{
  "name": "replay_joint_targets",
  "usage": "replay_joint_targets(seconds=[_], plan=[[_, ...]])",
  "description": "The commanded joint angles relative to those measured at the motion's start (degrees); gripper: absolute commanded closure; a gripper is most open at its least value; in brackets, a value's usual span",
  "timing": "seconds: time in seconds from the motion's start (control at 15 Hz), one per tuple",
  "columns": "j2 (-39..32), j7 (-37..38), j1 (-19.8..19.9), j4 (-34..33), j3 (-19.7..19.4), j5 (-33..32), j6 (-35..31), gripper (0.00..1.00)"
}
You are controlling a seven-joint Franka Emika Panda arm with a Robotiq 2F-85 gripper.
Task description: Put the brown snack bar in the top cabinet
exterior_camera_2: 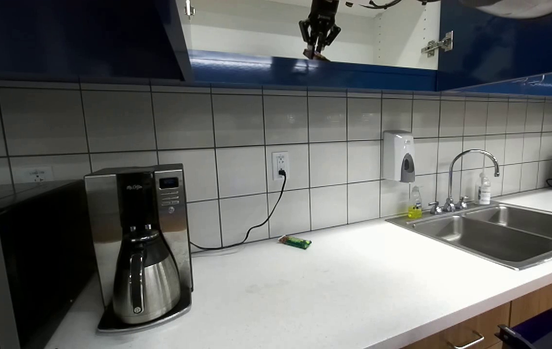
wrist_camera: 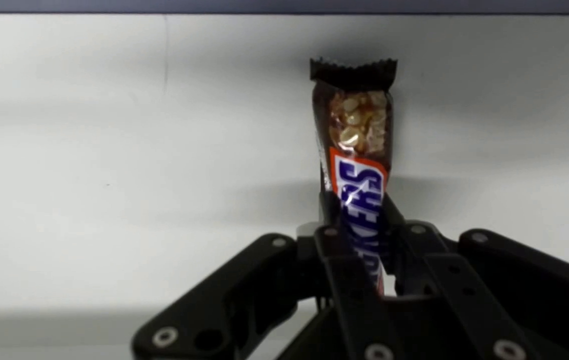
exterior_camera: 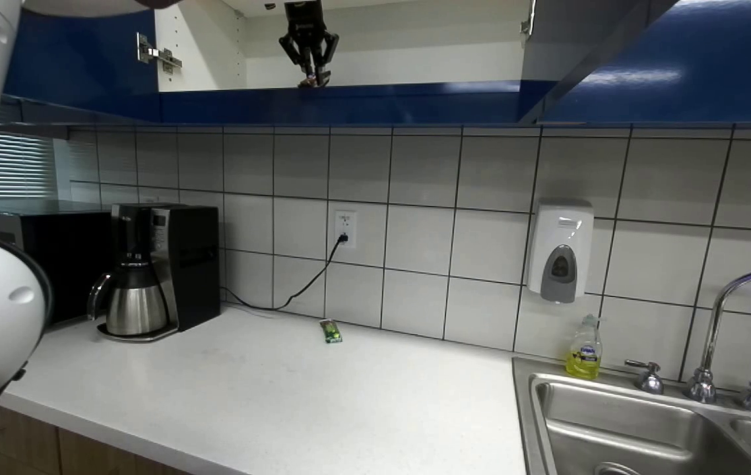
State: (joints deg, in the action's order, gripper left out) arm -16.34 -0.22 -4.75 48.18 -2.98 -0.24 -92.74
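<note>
The brown snack bar (wrist_camera: 354, 125) is a dark brown wrapped Snickers bar, seen large in the wrist view. My gripper (wrist_camera: 359, 207) is shut on it, one finger along each long side; the fingers hide its lower part. In both exterior views my gripper (exterior_camera: 313, 72) (exterior_camera_2: 318, 47) points down inside the open top cabinet, just above its blue bottom edge. The top cabinet (exterior_camera: 415, 103) (exterior_camera_2: 256, 66) has a white interior. Only a small part of the bar (exterior_camera_2: 322, 57) shows at the fingertips there. I cannot tell whether the bar touches the cabinet floor.
The cabinet's open blue doors (exterior_camera: 85, 66) (exterior_camera_2: 504, 43) stand on both sides of the opening. Below are a coffee maker (exterior_camera: 194, 264), a green-wrapped bar (exterior_camera_2: 296, 242) on the white counter, a soap dispenser (exterior_camera: 560, 251) and a sink (exterior_camera_2: 450, 232). A microwave (exterior_camera_2: 43, 257) stands beside the coffee maker.
</note>
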Motion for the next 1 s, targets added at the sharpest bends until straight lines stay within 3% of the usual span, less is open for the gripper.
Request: replay_joint_targets(seconds=[0.0, 0.07, 0.53, 0.93], plan=[[-3.2, 2.2, -0.1, -5.3, -0.4, -0.5, 2.9, 0.55], [-3.6, 2.4, 0.0, -5.7, -0.5, -0.4, 3.1, 0.54], [-2.5, 3.4, 0.3, -5.2, -1.0, 0.4, 2.8, 0.01], [0.4, 2.9, 0.2, -2.9, -0.8, 0.7, 2.3, 0.00]])
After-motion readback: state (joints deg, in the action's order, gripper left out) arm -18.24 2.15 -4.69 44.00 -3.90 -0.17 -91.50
